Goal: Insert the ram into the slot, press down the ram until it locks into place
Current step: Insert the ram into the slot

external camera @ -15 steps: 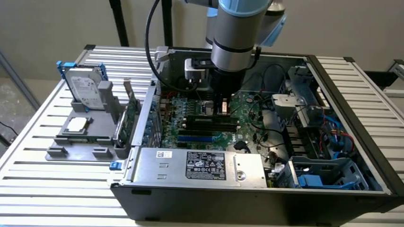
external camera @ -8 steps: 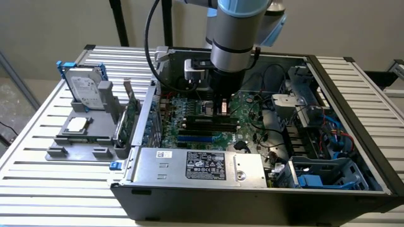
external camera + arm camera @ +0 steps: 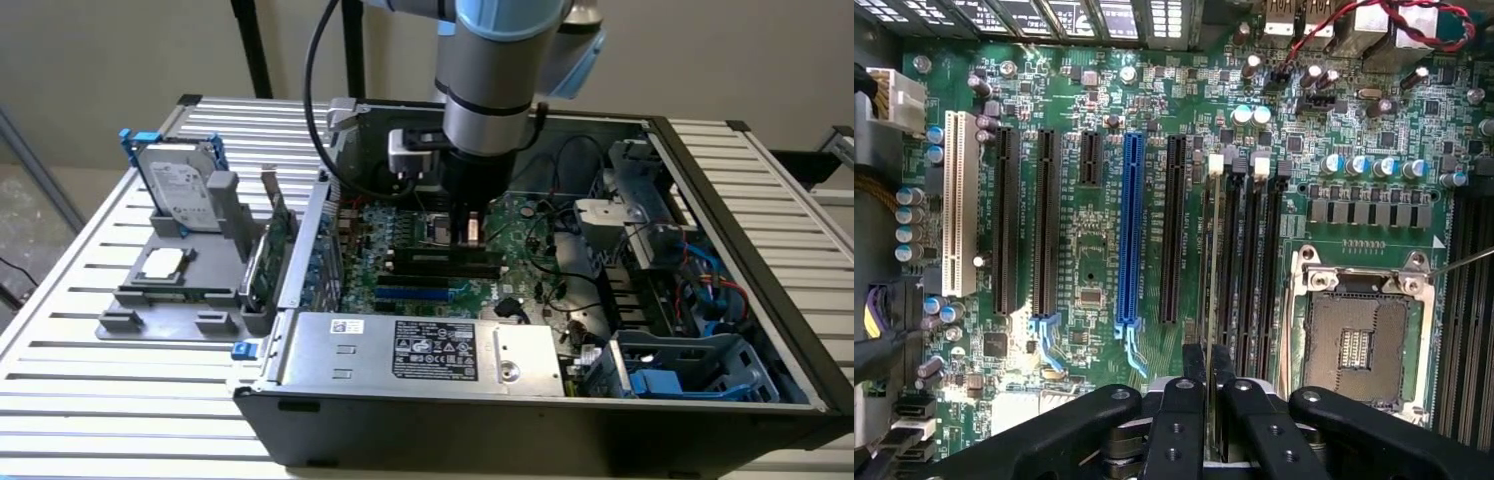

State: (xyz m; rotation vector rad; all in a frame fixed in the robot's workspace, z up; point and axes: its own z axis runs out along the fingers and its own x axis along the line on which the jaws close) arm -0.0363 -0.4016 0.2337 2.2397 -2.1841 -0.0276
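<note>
One slatted metal desk, carrying one open-topped black computer case with one green motherboard laid flat inside. One Universal Robots arm reaching straight down into the case, end effector low over the board, just beside the square metal CPU socket. Along the near wall of the case, one silver labelled power supply. At the exterior view's left, outside the case, one grey fixture holding one hard drive upright, one larger green expansion card on edge and one square processor lying flat.

From the wrist: end effector narrow, its two black fingers pinched on one end of the ram, a single thin stick seen edge-on as a pale line. Ram upright between the fingertips, running away from them in line with the slot for the socket's whole length. Depth of seating and latch state not discernible.

Four parallel black memory sockets between the single blue slot and the CPU socket, the occupied one farthest from the CPU socket. Two white end latches and two black among the four. Around the blue slot, three long black expansion slots, one short black one and one white slot.
</note>
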